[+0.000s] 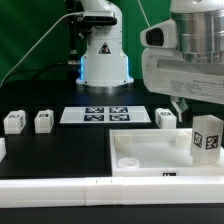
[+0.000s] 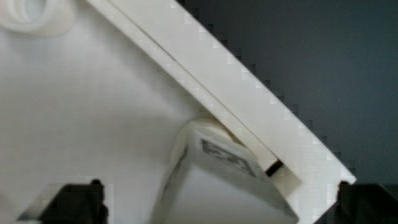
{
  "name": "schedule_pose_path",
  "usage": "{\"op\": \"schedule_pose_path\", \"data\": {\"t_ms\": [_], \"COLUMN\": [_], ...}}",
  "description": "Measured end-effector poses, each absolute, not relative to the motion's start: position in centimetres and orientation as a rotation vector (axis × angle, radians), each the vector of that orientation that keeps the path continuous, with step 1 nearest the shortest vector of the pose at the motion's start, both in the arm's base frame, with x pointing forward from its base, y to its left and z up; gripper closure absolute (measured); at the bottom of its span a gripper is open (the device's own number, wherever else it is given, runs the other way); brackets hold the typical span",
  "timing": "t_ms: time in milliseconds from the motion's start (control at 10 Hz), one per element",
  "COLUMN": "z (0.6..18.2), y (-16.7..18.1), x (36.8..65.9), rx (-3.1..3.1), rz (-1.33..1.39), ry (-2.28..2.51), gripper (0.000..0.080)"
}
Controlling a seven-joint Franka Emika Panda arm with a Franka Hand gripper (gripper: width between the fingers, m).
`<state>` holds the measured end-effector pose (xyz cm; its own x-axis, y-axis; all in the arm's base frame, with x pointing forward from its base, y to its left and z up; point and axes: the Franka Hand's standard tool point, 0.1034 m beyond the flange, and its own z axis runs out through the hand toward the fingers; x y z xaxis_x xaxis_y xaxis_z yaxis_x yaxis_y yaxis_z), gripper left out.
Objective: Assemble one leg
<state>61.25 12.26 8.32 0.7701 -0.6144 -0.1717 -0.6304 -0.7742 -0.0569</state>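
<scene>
A leg [image 1: 207, 135], a small white block with a black-and-white tag, stands upright at the corner of the large white tray-like tabletop [image 1: 140, 152] on the exterior view's right. Three more legs stand on the black table: two [image 1: 13, 121] [image 1: 43, 121] on the exterior view's left and one [image 1: 166, 118] behind the tabletop. My gripper [image 1: 180, 104] hangs just above the corner leg. In the wrist view the gripper [image 2: 214, 205] is open, with its dark fingertips [image 2: 79, 200] far apart. The leg [image 2: 217, 172] lies between them against the tabletop's raised wall [image 2: 214, 70], untouched.
The marker board [image 1: 107, 114] lies flat in front of the robot base [image 1: 103, 60]. Long white border bars [image 1: 60, 190] run along the front edge. A round socket [image 2: 36, 18] shows in the tabletop in the wrist view.
</scene>
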Motion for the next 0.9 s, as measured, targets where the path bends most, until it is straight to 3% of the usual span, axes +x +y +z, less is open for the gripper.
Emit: {"op": "schedule_pose_path", "data": {"t_ms": [600, 900], "z": [8.18, 8.18], "y": [11.81, 11.61], "x": [61.05, 61.09], "rx": [-3.057, -3.043], "rz": [0.169, 0.162], "ry": [-0.078, -0.236], "gripper": [0.0150, 0.0150]}}
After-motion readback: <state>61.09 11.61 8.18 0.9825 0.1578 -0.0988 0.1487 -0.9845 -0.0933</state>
